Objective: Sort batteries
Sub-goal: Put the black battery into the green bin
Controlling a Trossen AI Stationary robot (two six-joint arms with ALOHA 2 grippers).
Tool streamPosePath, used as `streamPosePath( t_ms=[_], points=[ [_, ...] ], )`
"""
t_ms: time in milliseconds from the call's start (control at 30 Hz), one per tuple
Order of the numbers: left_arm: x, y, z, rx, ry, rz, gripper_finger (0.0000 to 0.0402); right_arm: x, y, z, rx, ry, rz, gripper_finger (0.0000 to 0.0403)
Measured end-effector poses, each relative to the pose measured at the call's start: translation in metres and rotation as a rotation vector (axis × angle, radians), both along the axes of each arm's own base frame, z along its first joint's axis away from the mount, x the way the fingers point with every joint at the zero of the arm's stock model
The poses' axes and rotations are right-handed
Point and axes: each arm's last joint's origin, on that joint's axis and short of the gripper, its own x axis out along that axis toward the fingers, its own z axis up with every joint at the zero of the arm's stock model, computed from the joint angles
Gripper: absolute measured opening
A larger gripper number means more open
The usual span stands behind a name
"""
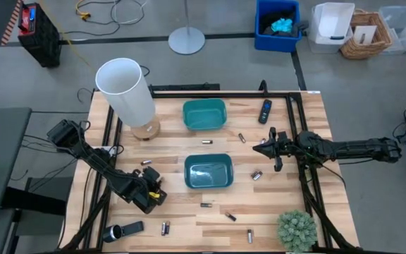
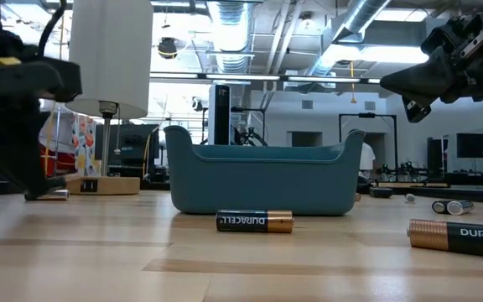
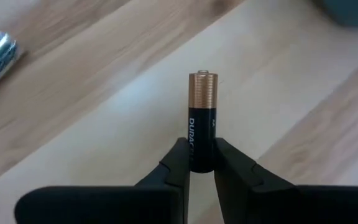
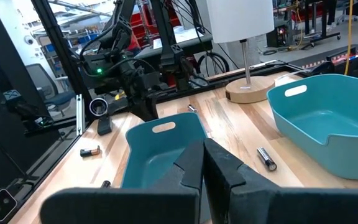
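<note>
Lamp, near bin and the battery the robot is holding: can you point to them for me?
Lamp [image 1: 125,88]: high view, on its white shade.
Near bin [image 1: 208,171]: high view, on its teal floor.
Held battery [image 3: 202,121]: left wrist view, on its black label, just above the left gripper [image 3: 202,167].

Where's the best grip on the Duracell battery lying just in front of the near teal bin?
Probably mid-body on the battery, coming straight down from above with fingers straddling its round sides. It lies flat on the table, apart from the teal bin behind it, with bare wood along both long sides.
</note>
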Motion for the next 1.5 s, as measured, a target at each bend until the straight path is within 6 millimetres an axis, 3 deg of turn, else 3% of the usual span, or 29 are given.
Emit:
streamPosePath(
  t_ms=[167, 333, 467, 767, 933, 1300, 1500],
  points=[
    [0.013, -0.007, 0.014, 0.086, -0.088, -0.112, 0.0042, 0.0, 0.0, 0.0, 0.0, 0.002, 0.0, 0.0031],
    [0.032, -0.02, 0.039, 0.211, -0.197, -0.295, 0.0042, 0.0, 0.0, 0.0, 0.001, 0.002, 0.0, 0.0031],
    [0.047, -0.02, 0.061, 0.321, -0.272, -0.324, 0.0042, 0.0, 0.0, 0.0, 0.001, 0.002, 0.0, 0.0031],
    [0.081, 0.014, 0.088, 0.436, -0.334, -0.182, 0.0042, 0.0, 0.0, 0.0, 0.0, 0.001, 0.0, 0.0031],
    [0.098, 0.032, 0.096, 0.445, -0.377, -0.23, 0.0042, 0.0, 0.0, 0.0, 0.001, 0.002, 0.0, 0.0031],
    [0.116, 0.057, 0.094, 0.445, -0.378, -0.283, 0.0042, 0.0, 0.0, 0.0, 0.0, 0.001, 0.0, 0.0031],
    [0.125, 0.08, 0.091, 0.48, -0.38, -0.143, 0.0042, 0.0, 0.0, 0.0, 0.0, -0.005, -0.001, 0.0031]
  ],
)
